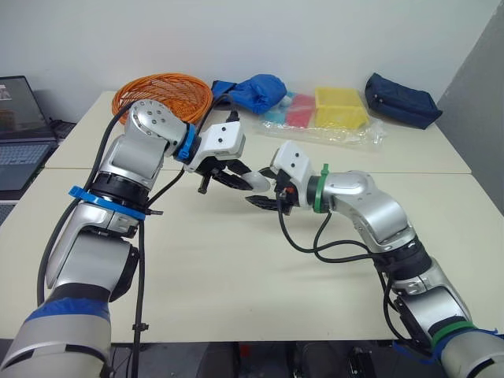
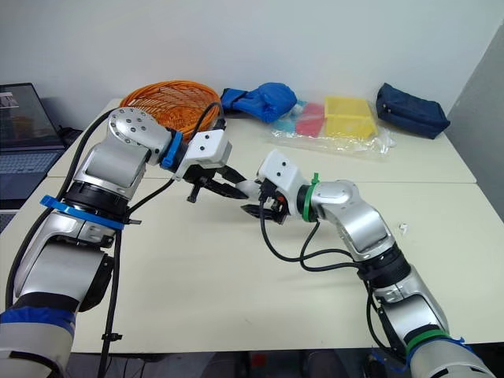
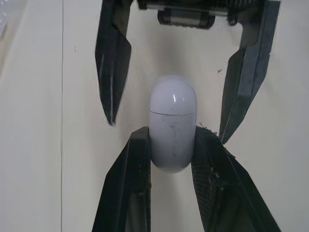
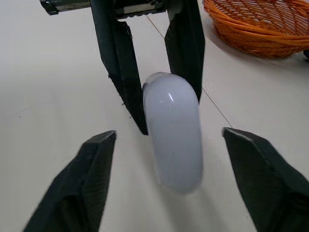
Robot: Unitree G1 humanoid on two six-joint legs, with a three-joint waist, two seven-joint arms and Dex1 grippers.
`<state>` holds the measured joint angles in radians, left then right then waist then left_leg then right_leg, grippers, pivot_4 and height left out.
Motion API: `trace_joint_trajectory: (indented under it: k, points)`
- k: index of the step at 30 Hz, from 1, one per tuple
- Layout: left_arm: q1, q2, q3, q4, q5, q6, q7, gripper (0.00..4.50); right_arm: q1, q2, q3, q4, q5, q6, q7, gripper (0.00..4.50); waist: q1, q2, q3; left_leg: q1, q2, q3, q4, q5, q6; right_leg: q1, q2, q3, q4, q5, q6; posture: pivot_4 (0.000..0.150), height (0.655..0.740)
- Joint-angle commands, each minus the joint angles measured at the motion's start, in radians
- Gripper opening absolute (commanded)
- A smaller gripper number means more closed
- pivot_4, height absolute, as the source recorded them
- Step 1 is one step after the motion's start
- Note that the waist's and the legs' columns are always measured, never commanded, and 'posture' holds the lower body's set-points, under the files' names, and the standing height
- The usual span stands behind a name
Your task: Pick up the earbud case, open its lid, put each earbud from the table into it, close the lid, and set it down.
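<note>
Now for the lid. Left end effector (image 3: 171, 140) is clamped on the lower half of the earbud case (image 3: 173, 126), apparently lifted off the desk (image 1: 236, 276), lid end toward the right end effector (image 4: 169, 134). That one is spread wide, a finger on either side of the lid, not touching. Best bet: catch the seam w/ one tip (hinge side unclear) and lever gently so the grip doesn't slip. Orange basket (image 4: 260, 24) sits well beyond.

No readable text or numbers, earbud case (image 3: 172, 130) unmarked, laptop screen (image 1: 16, 106) too small to read
</note>
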<state>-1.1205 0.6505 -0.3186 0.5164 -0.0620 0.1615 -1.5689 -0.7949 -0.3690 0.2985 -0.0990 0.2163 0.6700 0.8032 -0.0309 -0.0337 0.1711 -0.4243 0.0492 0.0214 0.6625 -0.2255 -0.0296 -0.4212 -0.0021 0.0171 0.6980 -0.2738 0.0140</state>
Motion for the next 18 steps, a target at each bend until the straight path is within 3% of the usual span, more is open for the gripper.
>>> trace_joint_trajectory:
  k: [1,3,6,12,18]
  points:
    - [0.068,-0.008,0.118,-0.071,-0.092,0.074,0.069,0.77,0.010,-0.037,-0.137,-0.129,0.117,0.028,0.041,4.47,0.000,0.000,0.000,0.000,0.000,0.000,0.000,0.000,0.000,0.000,0.000,0.000,0.000,0.000,0.000,0.150,0.7400]
    - [0.146,-0.021,0.197,-0.127,-0.163,0.115,0.121,0.77,0.034,-0.052,-0.218,-0.179,0.191,0.040,0.051,4.47,0.000,0.001,0.000,0.000,0.000,-0.001,-0.001,0.000,0.000,0.000,0.000,0.000,0.000,0.000,0.000,0.150,0.7400]
    - [0.300,-0.060,0.316,-0.234,-0.239,0.132,0.250,0.77,0.058,-0.113,-0.257,-0.164,0.188,-0.031,0.084,4.47,0.000,0.000,0.000,0.000,0.001,-0.005,0.000,0.000,0.000,0.000,-0.001,0.000,0.000,0.000,0.000,0.150,0.7400]
    - [0.477,-0.067,0.367,-0.439,-0.356,0.272,0.321,0.77,0.061,-0.085,-0.261,-0.136,0.203,-0.126,0.093,4.47,-0.001,0.000,0.000,-0.001,0.001,-0.007,0.000,0.000,0.000,0.001,0.000,0.000,0.001,0.001,-0.001,0.150,0.7400]
    - [0.658,-0.200,0.411,-0.620,-0.422,0.227,0.499,0.77,0.060,-0.051,-0.171,-0.100,0.142,-0.173,0.074,4.47,0.001,0.001,0.000,0.003,0.000,-0.008,0.000,0.000,0.000,0.004,-0.001,0.000,0.001,0.001,-0.001,0.150,0.7400]
